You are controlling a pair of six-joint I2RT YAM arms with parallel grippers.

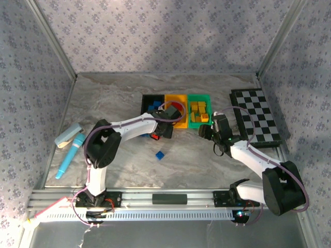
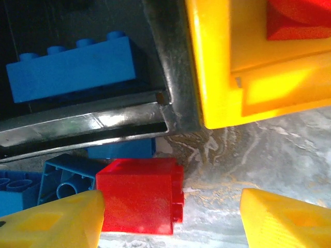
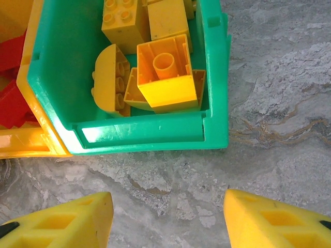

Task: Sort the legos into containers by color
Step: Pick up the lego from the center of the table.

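Closest to the lens, left hand (image 2: 173, 219): spread wide, holding nothing, straddling red lego (image 2: 137, 196) on worktop (image 2: 269, 155), just outside black bin (image 2: 77, 126), touching blue legos (image 2: 67, 183). Likely light, rigid, slick; best pinched across flat opposite sides. Near-square, no clear long axis; studs seemingly sideways. Right hand (image 3: 168, 217) parted, empty, before green bin (image 3: 139, 137).

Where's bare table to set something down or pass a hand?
Free: strip behind the bins to the back wall; stretch between the light-blue cylinder and black bin; front centre between left arm and right arm, save one blue brick. Crowded: before the black bin, a red brick and blue bricks by the left gripper.
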